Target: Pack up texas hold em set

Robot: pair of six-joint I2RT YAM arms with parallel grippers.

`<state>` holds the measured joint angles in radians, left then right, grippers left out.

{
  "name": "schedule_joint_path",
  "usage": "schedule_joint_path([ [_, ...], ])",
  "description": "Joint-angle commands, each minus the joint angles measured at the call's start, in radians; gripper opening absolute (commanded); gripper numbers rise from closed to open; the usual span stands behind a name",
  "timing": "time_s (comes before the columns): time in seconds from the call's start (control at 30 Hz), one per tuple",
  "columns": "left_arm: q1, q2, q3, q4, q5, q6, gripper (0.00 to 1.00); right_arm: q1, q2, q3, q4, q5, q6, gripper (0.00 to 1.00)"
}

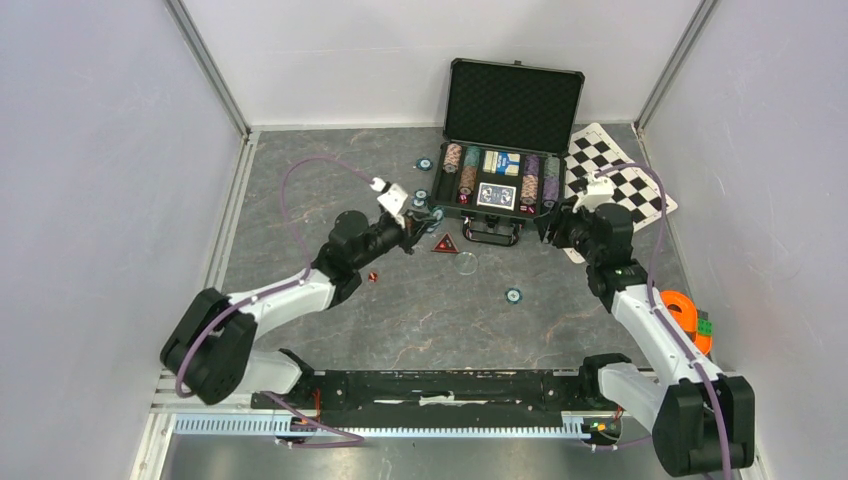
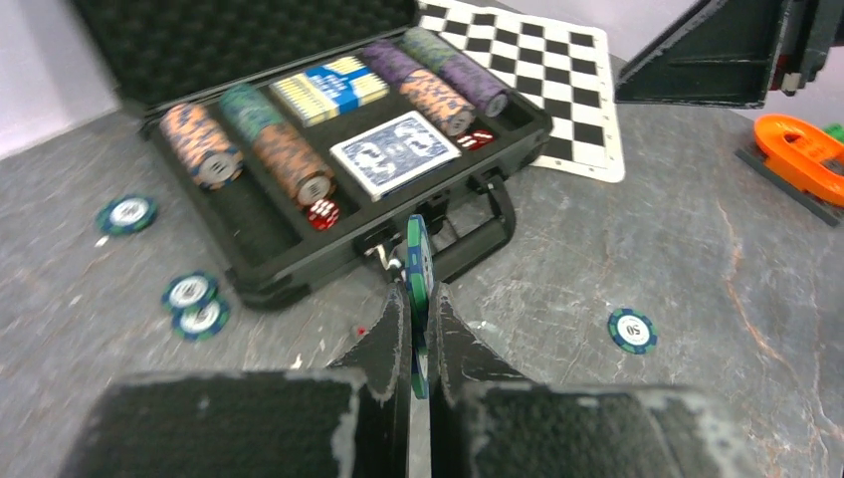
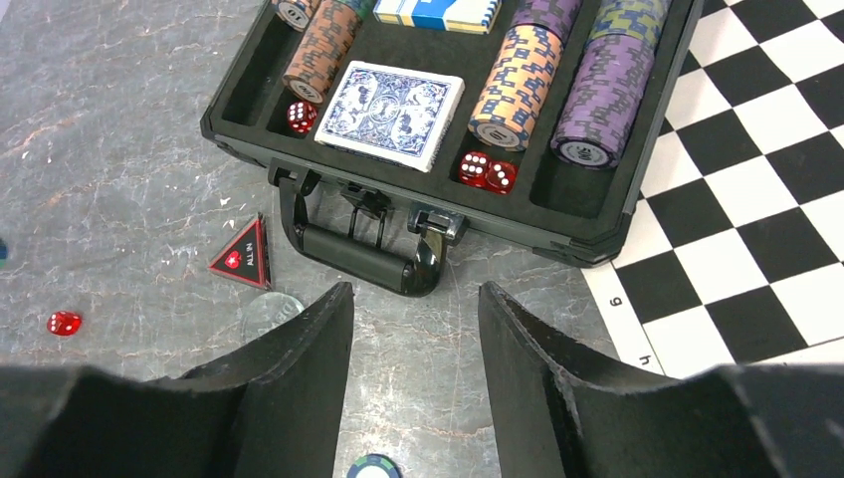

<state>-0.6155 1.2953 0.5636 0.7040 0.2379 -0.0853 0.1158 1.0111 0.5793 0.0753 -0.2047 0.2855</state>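
Note:
The black case [image 1: 446, 203] lies open at the back centre, its foam-lined lid upright. It holds rows of striped chips [image 2: 287, 159], blue card decks [image 3: 393, 113] and red dice [image 3: 486, 171]. My left gripper [image 2: 419, 289] is shut on a green-blue chip [image 2: 419, 249], held on edge just in front of the case's left front corner [image 1: 428, 215]. My right gripper [image 3: 415, 294] is open and empty, well above the table by the case's right front corner. The red triangular marker [image 3: 244, 257], a loose red die [image 3: 64, 323] and loose chips [image 2: 189, 291] lie on the table.
The black-and-white checkered mat [image 1: 620, 185] lies right of the case, under its edge. An orange ring-shaped object [image 1: 685, 315] sits at the right. A clear disc [image 3: 271, 309] lies by the marker. Single chips lie at the table's middle [image 1: 513, 295] and left of the case [image 1: 424, 165].

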Motion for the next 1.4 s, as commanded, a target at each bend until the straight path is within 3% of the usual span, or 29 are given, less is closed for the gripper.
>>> schedule_joint_path([
  [0.0, -0.021, 0.116, 0.194, -0.038, 0.178, 0.131, 0.02, -0.001, -0.057, -0.024, 0.055, 0.058, 0.03, 0.55],
  [0.13, -0.021, 0.208, 0.364, -0.193, 0.243, 0.225, 0.02, -0.002, -0.091, -0.018, 0.013, 0.166, 0.048, 0.55],
  [0.23, -0.022, 0.283, 0.448, -0.169, 0.305, 0.252, 0.02, -0.001, -0.13, -0.029, -0.003, 0.242, 0.063, 0.54],
  [0.43, -0.016, 0.484, 0.606, 0.098, 0.469, 0.002, 0.02, -0.001, -0.144, -0.015, -0.022, 0.249, 0.038, 0.54],
  [0.57, 0.011, 0.504, 0.607, 0.196, 0.56, -0.103, 0.02, -0.002, -0.124, 0.011, -0.025, 0.078, -0.038, 0.54],
  [0.67, 0.039, 0.446, 0.553, 0.204, 0.603, -0.164, 0.02, -0.002, -0.114, -0.018, 0.053, -0.095, -0.046, 0.6],
  [0.77, 0.049, 0.343, 0.436, 0.216, 0.552, -0.162, 0.02, -0.001, -0.088, -0.041, 0.155, -0.222, -0.003, 0.63],
  [1.0, 0.05, 0.113, 0.294, -0.036, 0.351, -0.18, 0.02, 0.014, -0.001, -0.022, 0.374, -0.453, 0.104, 0.64],
  [1.2, 0.051, -0.079, 0.099, -0.049, 0.235, -0.154, 0.02, 0.088, 0.005, 0.018, 0.378, -0.49, 0.041, 0.64],
  [1.33, 0.051, -0.157, -0.015, -0.069, 0.208, -0.145, 0.02, 0.153, 0.022, 0.08, 0.273, -0.33, 0.002, 0.65],
  [1.37, 0.051, -0.179, -0.045, -0.054, 0.215, -0.132, 0.02, 0.151, 0.026, 0.072, 0.318, -0.347, 0.0, 0.66],
])
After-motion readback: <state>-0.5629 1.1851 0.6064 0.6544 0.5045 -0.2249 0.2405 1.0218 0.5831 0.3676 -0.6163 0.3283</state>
